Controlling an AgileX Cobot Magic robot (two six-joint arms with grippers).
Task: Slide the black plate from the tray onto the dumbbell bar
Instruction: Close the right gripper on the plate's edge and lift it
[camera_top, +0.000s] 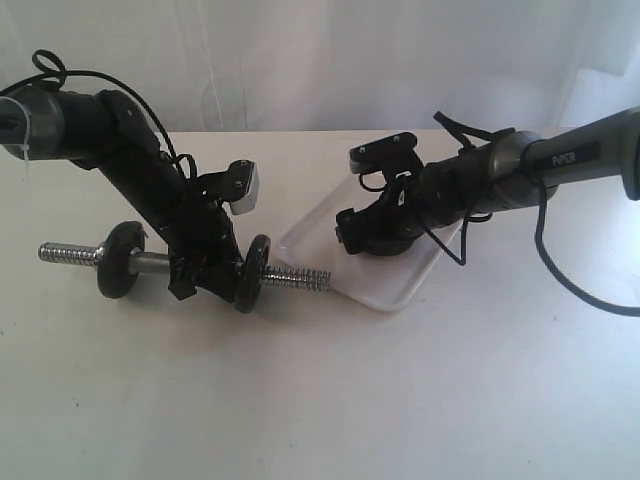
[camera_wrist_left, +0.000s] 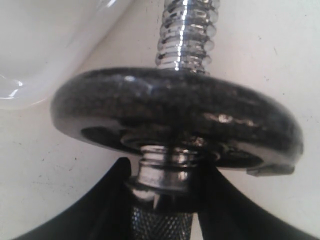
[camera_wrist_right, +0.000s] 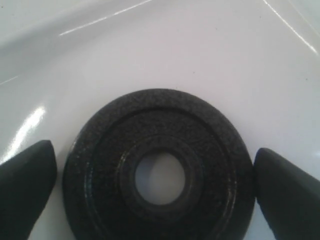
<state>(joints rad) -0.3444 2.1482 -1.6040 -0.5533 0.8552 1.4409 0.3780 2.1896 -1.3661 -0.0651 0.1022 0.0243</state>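
Observation:
The black plate lies flat in the white tray. My right gripper is open low over it, with one fingertip a little off its rim and the other close against the opposite edge. In the exterior view this gripper hides the plate. The dumbbell bar lies on the table to the left of the tray, with a black disc on its left part and another on its right. My left gripper is shut on the bar's knurled middle, just behind the right disc.
The bar's threaded right end points toward the tray's near corner and stops a short way from it. The white tabletop spreads in front of both arms. A white curtain hangs behind.

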